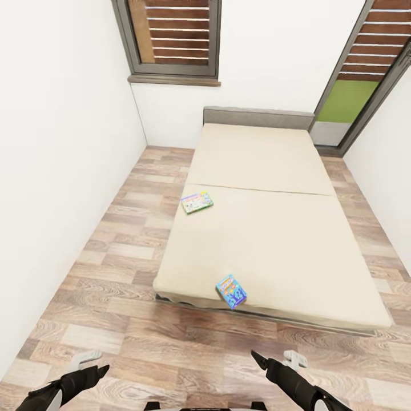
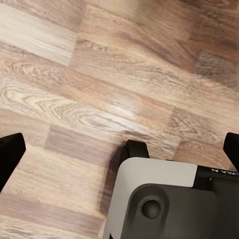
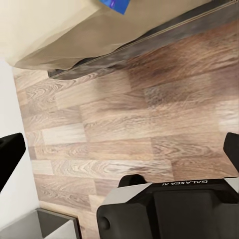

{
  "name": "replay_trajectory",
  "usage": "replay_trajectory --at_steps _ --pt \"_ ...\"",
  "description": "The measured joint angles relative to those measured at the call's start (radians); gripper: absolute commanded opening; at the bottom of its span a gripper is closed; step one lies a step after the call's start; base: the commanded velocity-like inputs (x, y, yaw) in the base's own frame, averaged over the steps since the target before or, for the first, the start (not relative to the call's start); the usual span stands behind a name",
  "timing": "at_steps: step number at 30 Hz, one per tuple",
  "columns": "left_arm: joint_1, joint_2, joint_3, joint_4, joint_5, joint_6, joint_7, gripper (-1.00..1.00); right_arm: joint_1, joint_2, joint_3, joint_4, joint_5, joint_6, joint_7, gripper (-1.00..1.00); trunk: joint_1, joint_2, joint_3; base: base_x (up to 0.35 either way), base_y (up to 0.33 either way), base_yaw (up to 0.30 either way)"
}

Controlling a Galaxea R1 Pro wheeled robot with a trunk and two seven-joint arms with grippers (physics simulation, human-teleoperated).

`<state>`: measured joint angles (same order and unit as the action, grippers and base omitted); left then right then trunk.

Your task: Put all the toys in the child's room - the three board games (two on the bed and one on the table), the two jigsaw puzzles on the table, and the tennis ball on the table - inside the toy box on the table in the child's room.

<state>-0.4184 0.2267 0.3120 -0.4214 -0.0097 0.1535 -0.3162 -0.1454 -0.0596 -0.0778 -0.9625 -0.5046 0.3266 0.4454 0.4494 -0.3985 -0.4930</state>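
Observation:
Two board games lie on the beige bed (image 1: 274, 228). A green-pink box (image 1: 197, 202) rests near the bed's left edge, halfway along it. A smaller blue box (image 1: 231, 291) sits at the near edge of the mattress, and its corner (image 3: 115, 5) also shows in the right wrist view above the bed frame. My left gripper (image 1: 94, 364) and right gripper (image 1: 274, 357) hang low over the wood floor in front of the bed, both open and empty. In the wrist views the left gripper (image 2: 119, 149) and right gripper (image 3: 119, 149) have their fingertips spread wide. The table and toy box are out of view.
White walls close in on the left (image 1: 51, 171) and far right. A strip of plank floor (image 1: 131, 228) runs between the left wall and the bed. Shuttered windows (image 1: 177, 34) sit behind the grey headboard (image 1: 257, 117). My own base (image 2: 164, 199) is below the grippers.

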Motion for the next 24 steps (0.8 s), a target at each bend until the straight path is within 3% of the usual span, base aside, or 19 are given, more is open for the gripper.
replay_trajectory --at_steps 24 --pt "0.000 -0.001 -0.001 0.003 0.001 -0.031 0.007 1.00 0.000 0.000 0.000 0.000 0.000 -0.002 -0.003 1.00 0.000 0.000 0.040 0.000 0.000 0.000"
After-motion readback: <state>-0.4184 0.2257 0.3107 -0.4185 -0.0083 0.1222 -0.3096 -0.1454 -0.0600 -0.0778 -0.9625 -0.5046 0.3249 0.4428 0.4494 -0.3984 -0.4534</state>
